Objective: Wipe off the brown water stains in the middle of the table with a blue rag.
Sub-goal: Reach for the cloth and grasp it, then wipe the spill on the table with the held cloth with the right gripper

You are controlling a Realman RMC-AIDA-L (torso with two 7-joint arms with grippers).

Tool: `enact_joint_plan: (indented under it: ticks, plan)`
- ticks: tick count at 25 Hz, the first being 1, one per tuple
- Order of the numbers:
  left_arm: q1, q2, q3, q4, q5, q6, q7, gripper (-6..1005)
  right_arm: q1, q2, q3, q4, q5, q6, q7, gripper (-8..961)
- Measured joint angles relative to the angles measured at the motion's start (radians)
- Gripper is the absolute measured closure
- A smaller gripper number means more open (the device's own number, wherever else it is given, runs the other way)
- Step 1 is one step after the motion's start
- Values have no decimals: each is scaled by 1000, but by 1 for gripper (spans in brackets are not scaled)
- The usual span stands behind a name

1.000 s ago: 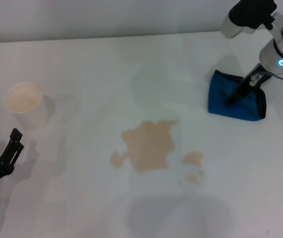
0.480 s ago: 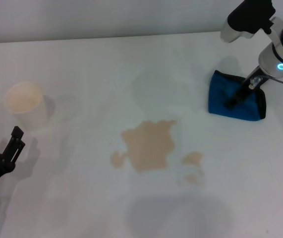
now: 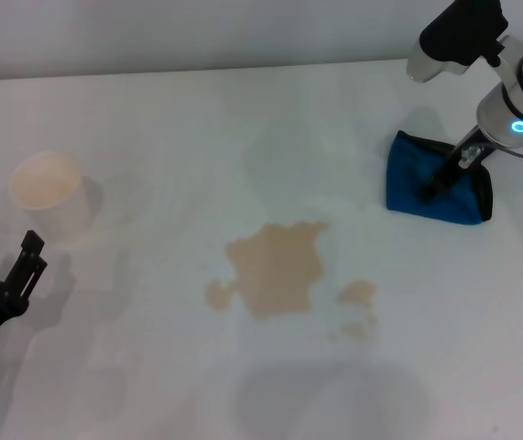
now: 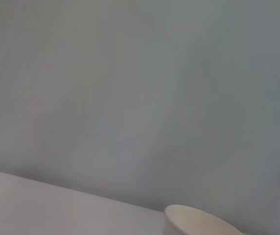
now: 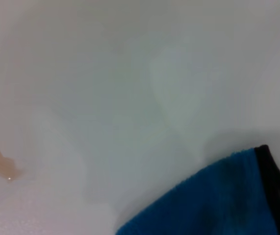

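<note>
Now right hand [image 3: 426, 190] presses on the blue rag [image 3: 408, 188]; stains [image 3: 275, 268] apart.

Wide white table [image 3: 151, 119]: smooth, matt, faint sheen only. Small bright blue rag [image 3: 426, 188]: fuzzy napped cloth, terry-like pile clear in the right wrist view [image 5: 213, 200], with a smoother black fabric edging. Tan-brown water stains [image 3: 275, 269]: thin flat liquid film, slightly glossy at the edges. White paper cup [image 3: 49, 192]: matt paper. Right gripper [image 3: 433, 183]: black matt fingers below a glossy white plastic arm shell. Left gripper [image 3: 3, 266]: black, matt, plastic-looking.
</note>
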Motion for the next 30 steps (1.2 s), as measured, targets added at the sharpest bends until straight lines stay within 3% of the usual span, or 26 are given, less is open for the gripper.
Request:
enact_joint_plan:
  ticks: [7, 13, 18, 22, 27, 30]
  plan:
    - [-6, 0, 0, -4, 0, 1, -9, 214, 1, 1, -4, 2, -2, -6, 0, 530]
    - [-6, 0, 0, -4, 0, 3, -9, 214, 1, 1, -7, 4, -6, -12, 0, 544]
    - [-5, 0, 0, -4, 0, 3, -10, 214, 1, 2, -8, 6, -19, -14, -1, 725]
    - [-4, 0, 0, -4, 0, 3, -12, 213, 1, 6, -8, 2, -32, -16, -3, 782]
    - [3, 0, 0, -4, 0, 5, -27, 213, -15, 28, -22, -56, -40, -55, -10, 853]
    - [5, 0, 0, -4, 0, 6, -36, 213, -47, 60, -36, -146, -37, -118, -16, 882]
